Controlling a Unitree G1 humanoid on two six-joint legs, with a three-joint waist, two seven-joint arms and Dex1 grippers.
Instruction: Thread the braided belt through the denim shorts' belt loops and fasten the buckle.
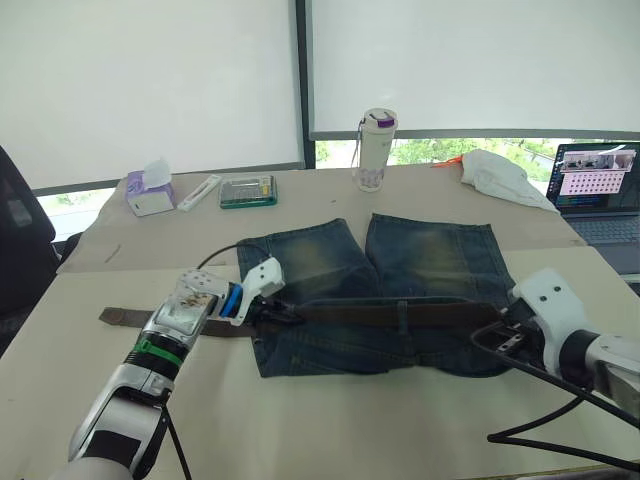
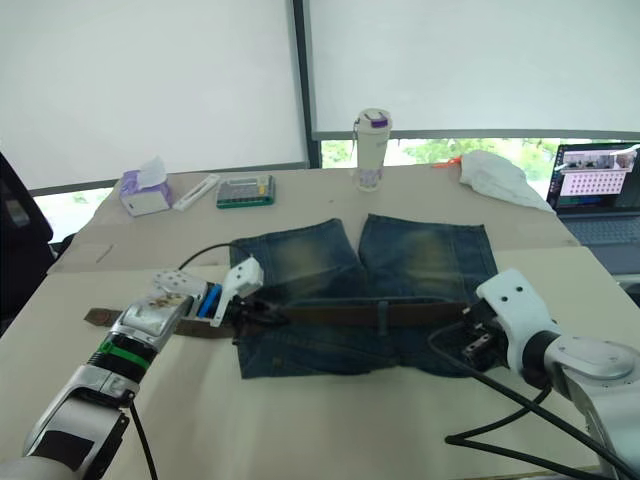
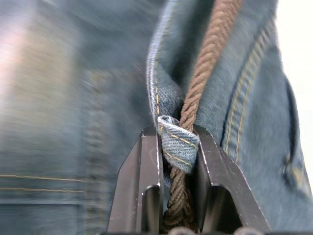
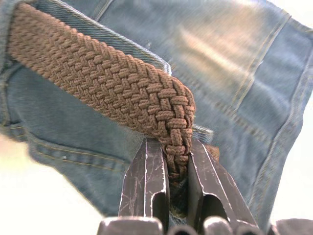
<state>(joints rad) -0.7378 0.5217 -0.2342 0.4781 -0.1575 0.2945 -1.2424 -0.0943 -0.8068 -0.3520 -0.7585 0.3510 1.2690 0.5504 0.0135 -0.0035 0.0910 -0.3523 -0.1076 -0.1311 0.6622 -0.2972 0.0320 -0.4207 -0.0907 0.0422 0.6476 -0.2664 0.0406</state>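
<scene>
Shorts: the denim shorts [image 1: 385,300] lie flat on the counter [image 1: 330,420], waistband toward the robot, legs pointing away. The braided belt [image 1: 400,314] runs along the waistband, under a centre belt loop [image 1: 401,316]; its free tail [image 1: 125,317] trails onto the counter past the shorts' left edge.

Left end effector [image 1: 268,313]: at the left end of the waistband. Left wrist view shows the fingers [image 3: 146,186] clamped on a belt loop [image 3: 178,144] with the belt cord [image 3: 205,58] passing between them, so loop and belt appear pinched together.

Right end effector [image 2: 470,330]: at the right end of the waistband. Right wrist view shows the fingers [image 4: 146,181] closed on the folded-over end of the belt [image 4: 173,122]. Buckle not identifiable in these views.

Handling judgement: the belt is soft woven braid, light, limp; it will buckle if pushed, so it should be pulled, gripped close to the end being fed. The textured weave should resist slipping. The denim is pliable and will bunch or drag with the belt unless the loop side is held firm. Loops are small; hold at the loop edge, not across the belt.
</scene>
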